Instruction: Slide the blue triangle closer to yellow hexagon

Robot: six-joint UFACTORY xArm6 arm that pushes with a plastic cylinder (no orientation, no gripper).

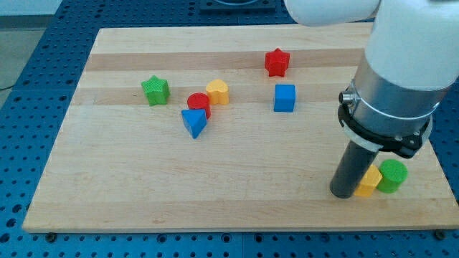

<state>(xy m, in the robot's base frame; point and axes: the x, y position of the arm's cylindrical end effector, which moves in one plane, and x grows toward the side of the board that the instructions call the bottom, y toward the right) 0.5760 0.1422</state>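
Note:
The blue triangle [193, 122] lies left of the board's middle, touching the red cylinder [199, 103] just above it. The yellow hexagon [369, 182] sits near the bottom right corner, partly hidden behind my rod, with a green cylinder [392, 175] touching its right side. My tip [343, 193] rests on the board right beside the yellow hexagon's left side, far to the right of the blue triangle.
A yellow heart-like block [218, 92] touches the red cylinder's right. A green star [155, 90] lies at the left, a red star [276, 62] near the top, a blue cube [285, 98] below it. The wooden board [143, 186] ends close below my tip.

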